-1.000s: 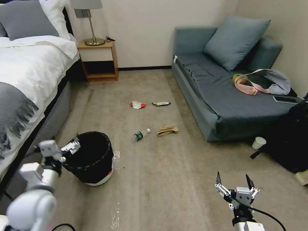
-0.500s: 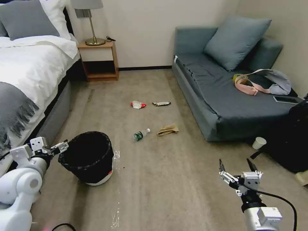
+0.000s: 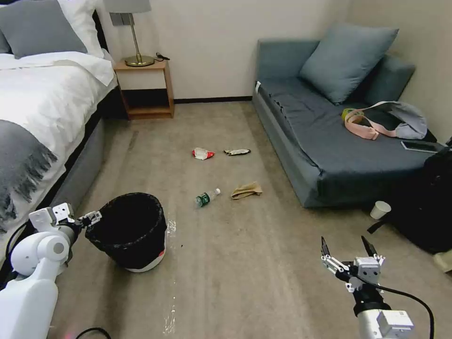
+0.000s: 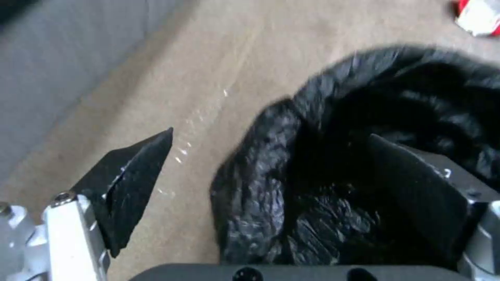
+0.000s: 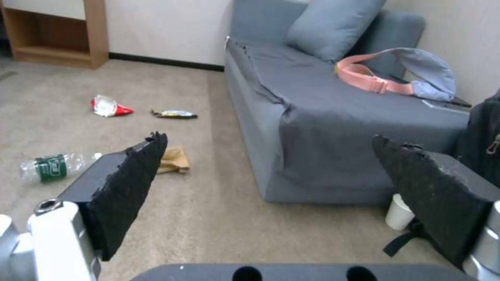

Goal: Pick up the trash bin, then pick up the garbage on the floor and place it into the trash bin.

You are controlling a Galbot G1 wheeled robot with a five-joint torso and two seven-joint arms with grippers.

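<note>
Since a second ago the left gripper (image 3: 90, 218) dropped to the trash bin (image 3: 129, 230) rim at lower left, jaws apart straddling it, so next: clamp and lift; right gripper (image 3: 347, 248) waits open.

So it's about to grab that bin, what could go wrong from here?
The left tool is open with one finger over the trash bin's rim. It might pinch only the loose black bag, which could slip or pull out. The bin could also tip when lifted. The bottle lies on its side and might roll if nudged.
</note>
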